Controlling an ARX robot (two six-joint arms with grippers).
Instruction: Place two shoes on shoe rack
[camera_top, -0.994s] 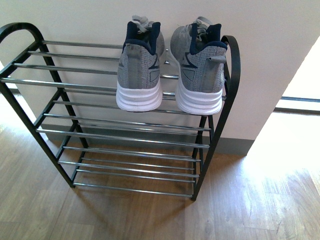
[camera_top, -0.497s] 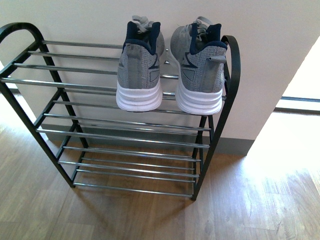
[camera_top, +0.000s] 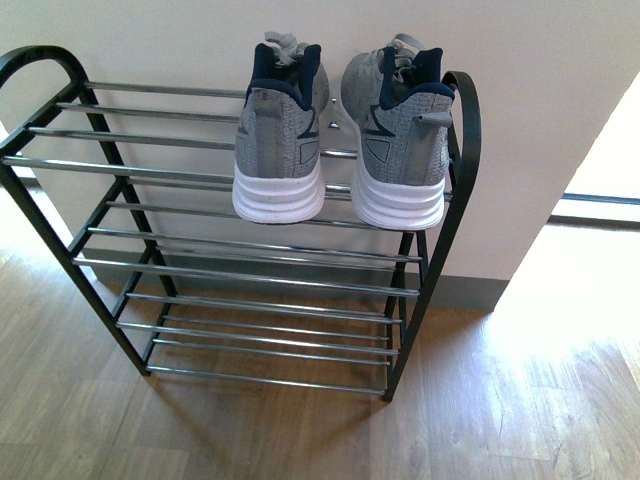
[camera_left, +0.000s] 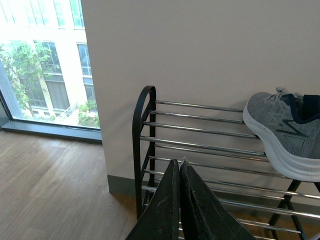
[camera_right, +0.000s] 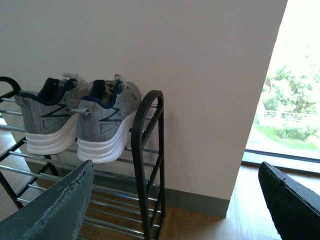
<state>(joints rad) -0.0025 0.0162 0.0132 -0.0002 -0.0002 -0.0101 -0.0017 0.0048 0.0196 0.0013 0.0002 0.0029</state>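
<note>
Pale wall backed the shoe rack (camera_top: 462, 130); one sneaker (camera_top: 278, 150) and the other sneaker (camera_top: 400, 150) sat together on its top tier. Both arms hung clear of it. Left gripper (camera_left: 179, 163) had its fingers pressed together, empty; right gripper (camera_right: 175, 167) gaped wide, holding nothing.

Left gripper (camera_left: 179, 162) closed; right gripper (camera_right: 175, 167) spread wide.

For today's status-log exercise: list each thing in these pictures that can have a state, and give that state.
Inner shoe: upright on the top tier, heel towards the front camera.
Outer shoe: upright on the top tier beside it, next to the rack's right end frame.
Shoe rack: standing against the wall, holding both shoes.
Left gripper: fingers shut, holding nothing.
Right gripper: fingers open, holding nothing.
</note>
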